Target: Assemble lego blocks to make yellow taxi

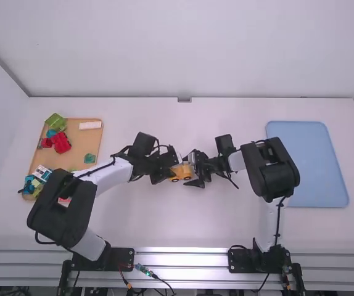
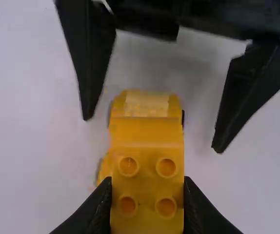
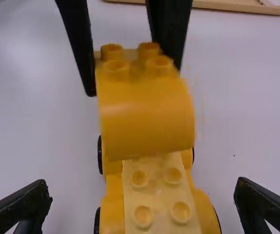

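- High view: we see the wheeled yellow base (image 1: 181,177) mid-table, our left gripper (image 1: 169,166) at its ten o'clock, our right gripper (image 1: 195,175) at three; farther out, the tan tray (image 1: 84,140) lies towards nine.
- Left wrist view: our left gripper pinches the curved yellow block (image 2: 148,195).
- Right wrist view: our right gripper's fingers stand wide apart, empty, astride the base.

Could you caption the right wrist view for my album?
The left gripper holds a curved yellow block over a wheeled yellow base; the right gripper is open.
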{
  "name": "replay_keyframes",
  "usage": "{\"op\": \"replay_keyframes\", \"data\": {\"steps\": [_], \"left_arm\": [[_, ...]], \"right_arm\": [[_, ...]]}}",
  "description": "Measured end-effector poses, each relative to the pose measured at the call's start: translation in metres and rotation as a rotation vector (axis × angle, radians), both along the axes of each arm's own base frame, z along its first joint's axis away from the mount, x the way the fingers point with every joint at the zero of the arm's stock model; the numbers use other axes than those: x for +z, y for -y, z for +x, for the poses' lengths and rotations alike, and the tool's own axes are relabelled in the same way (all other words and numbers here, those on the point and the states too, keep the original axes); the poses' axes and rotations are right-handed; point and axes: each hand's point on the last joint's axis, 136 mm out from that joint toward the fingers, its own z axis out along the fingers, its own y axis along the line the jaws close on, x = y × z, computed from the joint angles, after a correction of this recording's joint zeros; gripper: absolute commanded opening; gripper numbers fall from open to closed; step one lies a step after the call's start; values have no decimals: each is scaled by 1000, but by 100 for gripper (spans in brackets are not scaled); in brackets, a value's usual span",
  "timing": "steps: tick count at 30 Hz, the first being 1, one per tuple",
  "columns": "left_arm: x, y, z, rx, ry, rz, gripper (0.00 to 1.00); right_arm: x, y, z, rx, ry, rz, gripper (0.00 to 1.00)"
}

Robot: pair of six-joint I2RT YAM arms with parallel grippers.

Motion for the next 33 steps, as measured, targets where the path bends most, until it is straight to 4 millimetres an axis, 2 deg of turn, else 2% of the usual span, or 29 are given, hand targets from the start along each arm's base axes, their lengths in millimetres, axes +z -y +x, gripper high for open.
{"op": "replay_keyframes", "data": {"steps": [3, 6, 12, 21, 30, 33], "left_arm": [[-2, 0, 1, -6, -39, 18, 1], [5, 5, 11, -33, -35, 27, 1], [14, 12, 17, -87, 12, 8, 1], [8, 11, 16, -108, 11, 19, 1], [8, 11, 18, -110, 22, 20, 1], [0, 11, 16, -110, 1, 27, 1]], "right_arm": [[-3, 1, 0, 6, -2, 6, 99], [-6, 0, 0, 17, -14, 26, 99], [-5, -3, 3, 28, -15, 47, 99], [-6, -3, 1, 34, -12, 50, 100], [-16, -3, 6, 40, -55, 84, 100], [-13, -4, 10, 39, -58, 92, 93]]}}
